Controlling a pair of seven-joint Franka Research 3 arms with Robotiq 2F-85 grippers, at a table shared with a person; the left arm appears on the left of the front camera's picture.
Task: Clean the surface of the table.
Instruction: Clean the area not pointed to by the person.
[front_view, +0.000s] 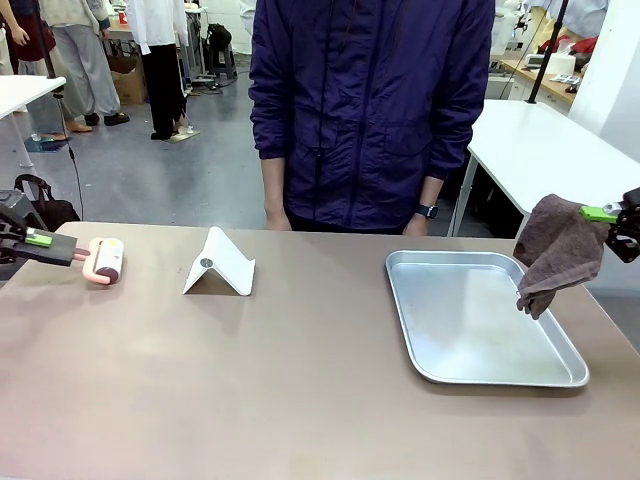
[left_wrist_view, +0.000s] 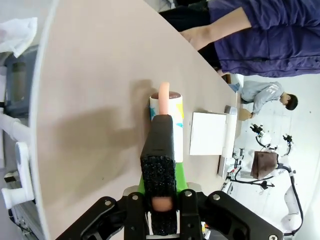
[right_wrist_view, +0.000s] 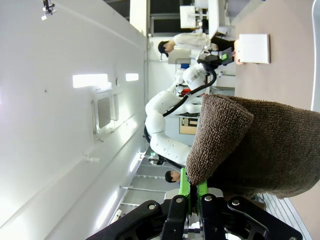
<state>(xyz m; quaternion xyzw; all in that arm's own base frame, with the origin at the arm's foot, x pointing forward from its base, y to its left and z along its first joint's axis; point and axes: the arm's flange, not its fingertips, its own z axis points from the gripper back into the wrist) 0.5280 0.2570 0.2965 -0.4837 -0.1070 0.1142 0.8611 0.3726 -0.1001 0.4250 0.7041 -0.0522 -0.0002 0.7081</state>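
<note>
The left tool (front_view: 72, 251) clamps a lint roller (front_view: 106, 260), perhaps touching the counter (front_view: 300, 380). The right tool (front_view: 600, 213) grips a brown cloth (front_view: 555, 250) dangling below it. Wiping has likely not begun; next, lift the roller.

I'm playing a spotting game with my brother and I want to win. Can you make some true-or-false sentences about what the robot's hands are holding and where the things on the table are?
1. The right gripper holds a brown cloth. True.
2. The cloth lies flat inside the metal tray. False: it hangs down from the gripper at the tray's right side.
3. The left gripper is shut on the pink handle of a lint roller. True.
4. The white stand sits in the tray. False: it stands on the table, between the roller and the tray, and the tray has nothing in it.
</note>
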